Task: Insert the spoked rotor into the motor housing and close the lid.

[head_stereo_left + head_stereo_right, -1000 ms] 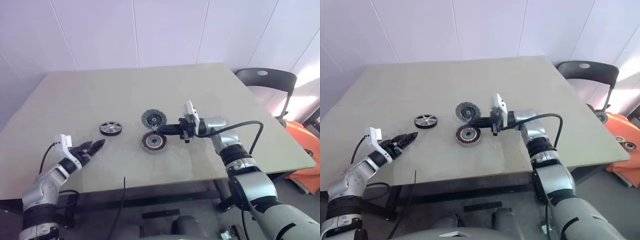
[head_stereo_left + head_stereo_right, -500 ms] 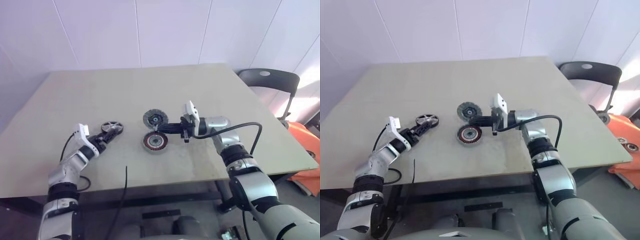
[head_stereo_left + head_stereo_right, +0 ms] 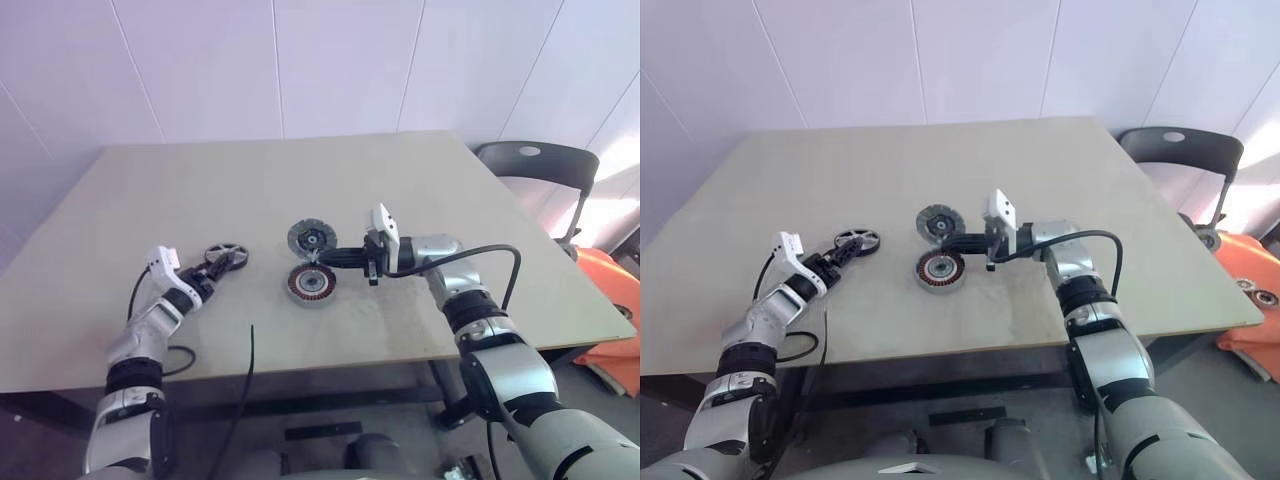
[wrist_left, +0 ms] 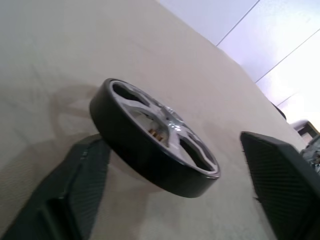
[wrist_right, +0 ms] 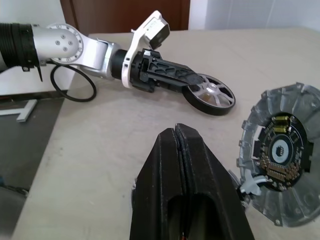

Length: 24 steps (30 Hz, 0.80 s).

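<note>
1. Left gripper (image 3: 222,268) is seen with fingers spread either side of the rotor (image 3: 227,255); one finger (image 4: 75,190) touches its rim, the other stands apart.
2. Right gripper (image 3: 322,260), clenched on thin wires, is held between the lid (image 3: 311,237) at 12 o'clock and the housing (image 3: 311,284) at 6.
3. No writing can be read.
4. Since a second ago, the left gripper has been brought up to the rotor.

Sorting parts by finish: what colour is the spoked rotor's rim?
Black, around silver spokes; the spoked rotor shows best in the left wrist view.
</note>
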Motion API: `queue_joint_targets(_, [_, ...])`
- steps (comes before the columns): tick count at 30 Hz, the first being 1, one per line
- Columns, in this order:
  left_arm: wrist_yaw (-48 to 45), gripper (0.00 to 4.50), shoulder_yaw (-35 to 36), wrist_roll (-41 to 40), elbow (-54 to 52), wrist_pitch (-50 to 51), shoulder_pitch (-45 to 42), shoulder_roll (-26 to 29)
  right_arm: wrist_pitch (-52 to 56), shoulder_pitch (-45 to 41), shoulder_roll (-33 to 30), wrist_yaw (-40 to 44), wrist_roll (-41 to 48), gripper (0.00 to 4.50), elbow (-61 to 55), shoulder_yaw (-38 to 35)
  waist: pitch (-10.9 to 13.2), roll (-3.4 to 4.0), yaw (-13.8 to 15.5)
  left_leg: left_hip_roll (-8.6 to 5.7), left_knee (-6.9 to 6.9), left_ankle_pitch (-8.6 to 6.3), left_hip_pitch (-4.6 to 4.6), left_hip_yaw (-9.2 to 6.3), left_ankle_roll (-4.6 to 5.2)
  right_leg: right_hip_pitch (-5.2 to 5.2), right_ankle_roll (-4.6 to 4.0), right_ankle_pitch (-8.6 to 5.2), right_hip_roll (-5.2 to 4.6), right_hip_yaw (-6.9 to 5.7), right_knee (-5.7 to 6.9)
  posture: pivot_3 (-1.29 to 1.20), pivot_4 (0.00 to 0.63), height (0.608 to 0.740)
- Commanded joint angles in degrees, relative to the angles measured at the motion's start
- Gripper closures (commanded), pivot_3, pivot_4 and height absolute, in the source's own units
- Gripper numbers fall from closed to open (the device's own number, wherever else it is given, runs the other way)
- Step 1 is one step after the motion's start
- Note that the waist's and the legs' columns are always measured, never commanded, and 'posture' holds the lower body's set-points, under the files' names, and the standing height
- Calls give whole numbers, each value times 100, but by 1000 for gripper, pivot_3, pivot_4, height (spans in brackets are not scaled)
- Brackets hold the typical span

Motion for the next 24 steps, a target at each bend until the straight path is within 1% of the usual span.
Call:
queue_joint_targets(1, [68, 1613, 76, 46, -34, -67, -67, 108, -158, -203, 5, -88, -30, 4500, 32, -58, 0, -1, 1, 0, 0, 0, -11, 0, 0, -8, 0, 0, -1, 0, -3, 0, 0, 740])
queue_joint_targets(5, [41, 1613, 68, 41, -47, -49, -41, 127, -240, -223, 40, -137, -98, 4500, 115, -51, 0, -1, 3, -2, -3, 0, -35, 0, 0, -31, 2, 1, -4, 0, -6, 0, 0, 740])
queue_joint_targets(18, [-47, 1613, 302, -193, -274, 110, 129, 171, -344, -304, 75, -177, -152, 4500, 316, -66, 0, -1, -10, 0, -9, -1, -33, 1, -1, -36, 1, 1, -6, 2, -6, 0, 0, 740])
queue_joint_targets(21, [-30, 2218, 332, -205, -287, 126, 121, 145, -352, -299, 61, -170, -150, 4500, 317, -70, 0, 0, -8, 0, -10, -1, -33, 1, -1, -36, 1, 1, -6, 2, -6, 0, 0, 740])
queue_joint_targets(24, [-38, 3202, 304, -223, -314, 255, 117, 132, -355, -286, 44, -171, -151, 4500, 308, -71, -1, -2, -6, 0, -10, -1, -37, 1, -1, -38, 1, 1, -7, 2, -7, 0, 0, 740])
